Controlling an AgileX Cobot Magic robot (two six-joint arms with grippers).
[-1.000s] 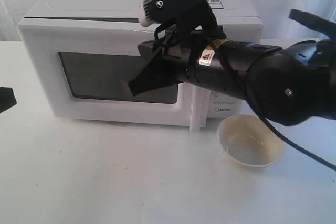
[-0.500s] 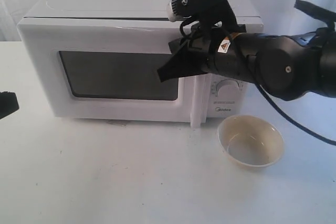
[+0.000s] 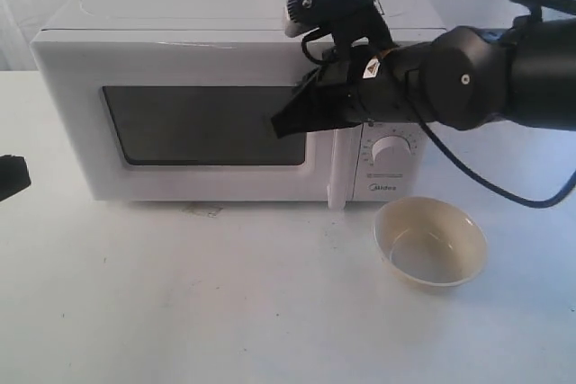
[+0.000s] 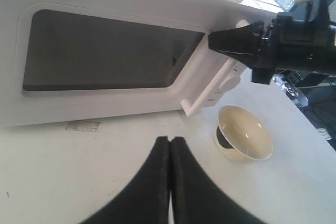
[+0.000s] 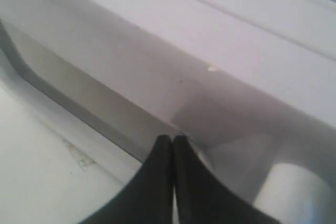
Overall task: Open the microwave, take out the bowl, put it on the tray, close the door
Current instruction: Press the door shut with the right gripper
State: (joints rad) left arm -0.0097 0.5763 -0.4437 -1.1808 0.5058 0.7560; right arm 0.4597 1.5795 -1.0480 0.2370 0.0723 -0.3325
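Observation:
The white microwave (image 3: 225,33) stands at the back of the table, and its door (image 3: 76,141) with the dark window lies flush against the body. My right gripper (image 3: 277,123) is shut and empty, its tip against the door by the window's right edge, just beside the vertical bar handle (image 3: 337,177). On the table in front of the knob panel rests the cream-beige bowl (image 3: 430,242), upright and empty. My left gripper (image 4: 169,140) is shut on nothing, high over the table in front of the door, apart from the bowl (image 4: 244,132). No tray is in view.
A round knob sits on the panel right of the handle. A small tan smudge (image 3: 205,210) marks the table just below the door. The right arm (image 3: 486,78) spans the space above the bowl.
The door was slightly ajar a second ago and now sits flush. The right gripper swung from the window's middle toward the handle side and pressed in. Bowl and left gripper stayed put.

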